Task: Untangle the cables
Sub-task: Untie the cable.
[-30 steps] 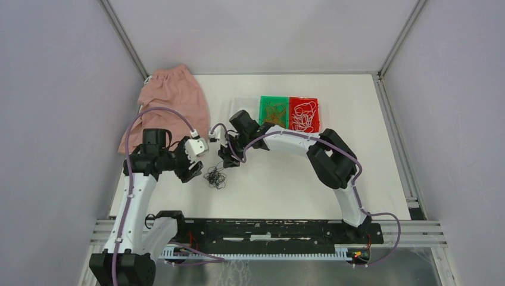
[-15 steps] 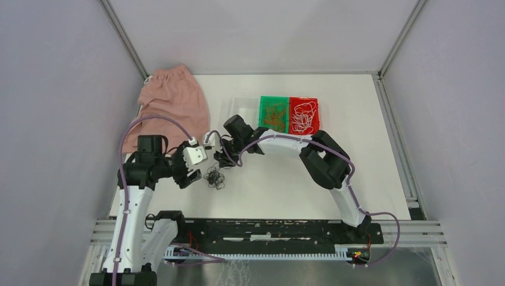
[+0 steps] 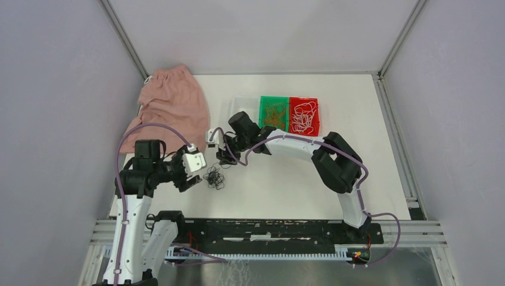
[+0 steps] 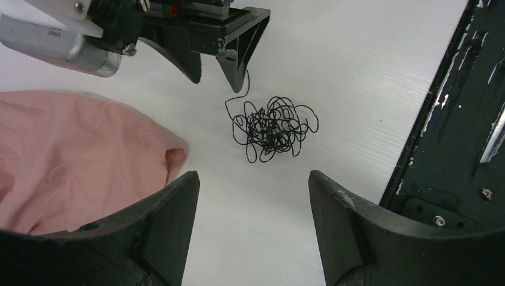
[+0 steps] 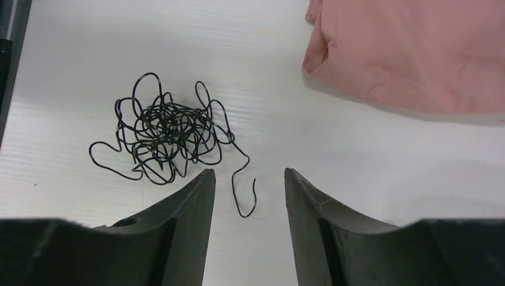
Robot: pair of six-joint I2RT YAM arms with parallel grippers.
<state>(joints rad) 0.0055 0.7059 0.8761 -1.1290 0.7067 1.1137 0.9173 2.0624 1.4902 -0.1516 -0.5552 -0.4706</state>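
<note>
Black and wiry, a loose tangle of thin black cable [image 3: 214, 177] lies on the white counter [image 3: 286, 179], left of centre and towards the near edge. It sits between the two claws and neither has hold of it. The left claw [image 3: 189, 180] hangs just to the left of the tangle with its fingers spread wide and nothing between them; its wrist view shows the tangle [image 4: 273, 128] beyond the gap. The right claw [image 3: 225, 159] stands just beyond the tangle on the far side, its fingers parted and gripping nothing. One loose curled end of the tangle [image 5: 164, 134] trails into the gap of the right claw [image 5: 247, 176]; whether it touches a finger cannot be told. A crumpled pink cloth [image 3: 172, 104] lies at the far left. Further back, right of centre, a green tray [image 3: 262, 101] holds orange-brown strands [image 3: 275, 114], and a red tray [image 3: 315, 107] touching its right side holds white strands [image 3: 304, 117].
</note>
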